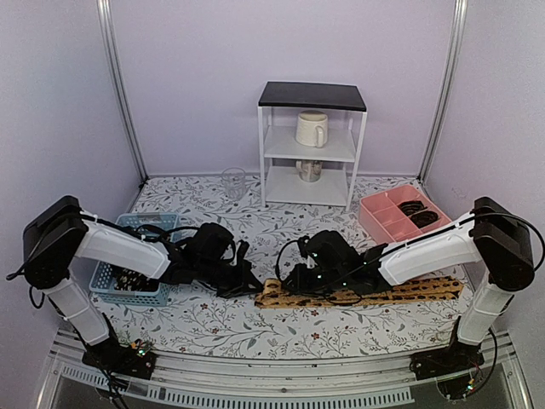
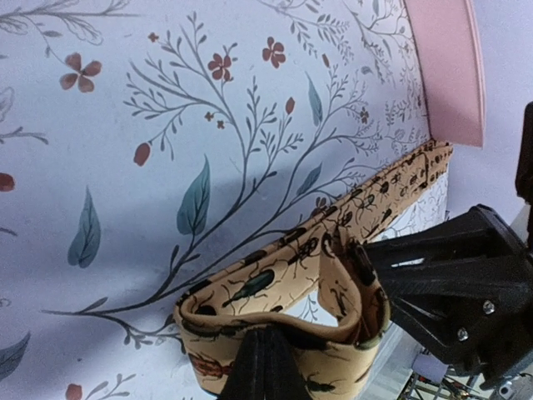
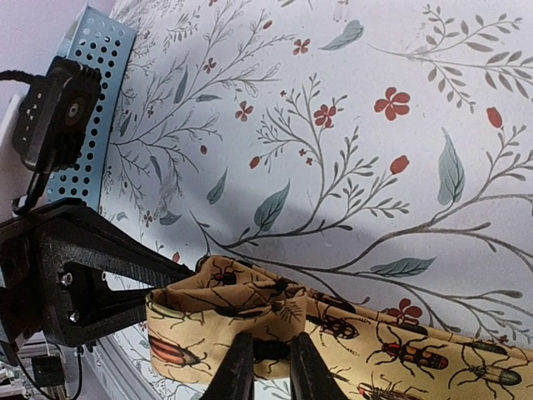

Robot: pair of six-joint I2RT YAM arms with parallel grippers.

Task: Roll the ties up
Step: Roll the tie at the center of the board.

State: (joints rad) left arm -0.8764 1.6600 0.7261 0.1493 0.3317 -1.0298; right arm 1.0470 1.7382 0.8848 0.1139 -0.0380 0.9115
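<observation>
Closest to the lens in both wrist views is the folded end of the tan-orange tie, doubled back into a small open loop. I record the left gripper as clenched on the near wall of that loop, its fingers pressed together over the fabric. The right gripper grasps the same loop from the opposite side, its two fingers drawn close with cloth between them. Both grippers meet at this fold, almost touching.

From the top view, the rest of the tie lies flat on the floral tablecloth, running rightward under the right arm toward the table's right edge. A blue basket sits beside the left arm and holds dark items I cannot identify. A pink tray stands at the right rear with dark coils in two compartments. At the back, a white shelf carries a mug, and a clear glass stands to its left.
</observation>
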